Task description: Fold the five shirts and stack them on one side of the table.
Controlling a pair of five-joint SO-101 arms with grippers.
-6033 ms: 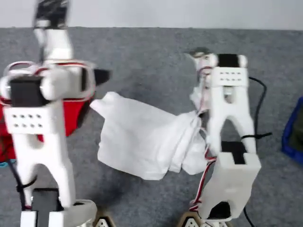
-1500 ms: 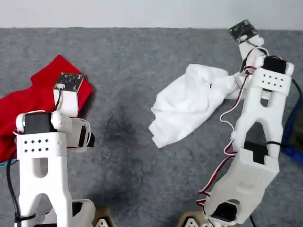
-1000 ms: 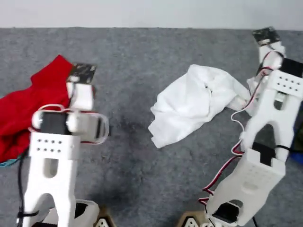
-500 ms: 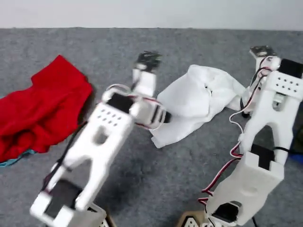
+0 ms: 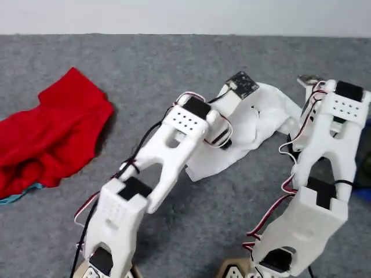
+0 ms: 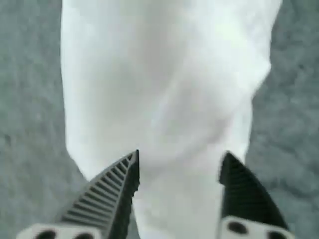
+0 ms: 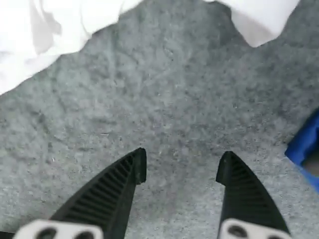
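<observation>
Left hand point(image 6: 179, 159) and right hand point(image 7: 182, 159) are both hanging half open, gripping nothing. I am counting two shirts: one red shirt point(image 5: 52, 133) crumpled at the table's point(image 5: 162, 63) left, one white shirt point(image 5: 264, 124) bunched right of centre. The left hand is hovering just above the white shirt, the right hand over grey table beside one blue thing point(image 7: 305, 144).

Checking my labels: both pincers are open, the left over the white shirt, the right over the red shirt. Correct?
No. The right pincer is open over bare grey table beside the white shirt, not the red shirt, as the right wrist view shows. The rest holds.
</observation>
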